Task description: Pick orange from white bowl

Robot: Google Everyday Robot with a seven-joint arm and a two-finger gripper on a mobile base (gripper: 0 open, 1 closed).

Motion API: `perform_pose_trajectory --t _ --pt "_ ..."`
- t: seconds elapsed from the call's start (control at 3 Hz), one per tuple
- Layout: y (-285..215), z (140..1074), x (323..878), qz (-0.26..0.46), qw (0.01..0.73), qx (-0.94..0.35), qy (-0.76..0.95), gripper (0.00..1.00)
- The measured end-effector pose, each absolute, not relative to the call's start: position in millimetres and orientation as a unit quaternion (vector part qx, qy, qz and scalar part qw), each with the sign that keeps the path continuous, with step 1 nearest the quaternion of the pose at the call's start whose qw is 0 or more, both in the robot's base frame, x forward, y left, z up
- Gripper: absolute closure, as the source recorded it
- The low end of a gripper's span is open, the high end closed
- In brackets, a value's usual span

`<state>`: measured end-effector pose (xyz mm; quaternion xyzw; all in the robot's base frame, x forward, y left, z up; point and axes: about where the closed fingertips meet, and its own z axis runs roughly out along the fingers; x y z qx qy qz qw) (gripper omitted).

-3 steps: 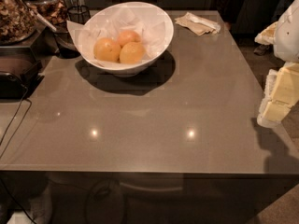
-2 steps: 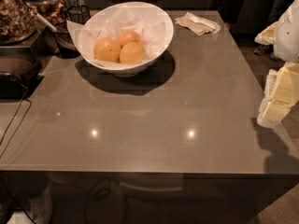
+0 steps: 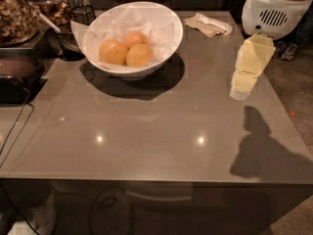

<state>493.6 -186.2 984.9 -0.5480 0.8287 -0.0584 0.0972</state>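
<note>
The white bowl (image 3: 175, 29) stands at the back left of the grey table (image 3: 146, 131), lined with crumpled white paper. Three yellow-orange fruits lie in it: one orange (image 3: 113, 51) at the left, one (image 3: 139, 55) at the front right, one (image 3: 135, 37) behind them, all touching. My cream-coloured gripper (image 3: 244, 82) hangs over the table's right side, pointing down and left, well to the right of the bowl and apart from it. The white arm (image 3: 276, 9) is above it at the top right.
A crumpled paper napkin (image 3: 208, 23) lies at the back right of the table. At the left stand a black appliance (image 3: 14, 77), a jar of brown food (image 3: 14, 13) and a dark cup (image 3: 71, 38). A cable (image 3: 19, 121) hangs off the left edge.
My gripper has moved left and further in, from beyond the table's right edge to over its right side. The bowl and fruits have not moved.
</note>
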Motion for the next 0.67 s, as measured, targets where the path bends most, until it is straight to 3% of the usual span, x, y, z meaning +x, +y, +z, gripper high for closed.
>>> perform_pose_trajectory --t 0.67 --pt "-164 992 518 -0.038 0.138 -0.542 0.828 0.0"
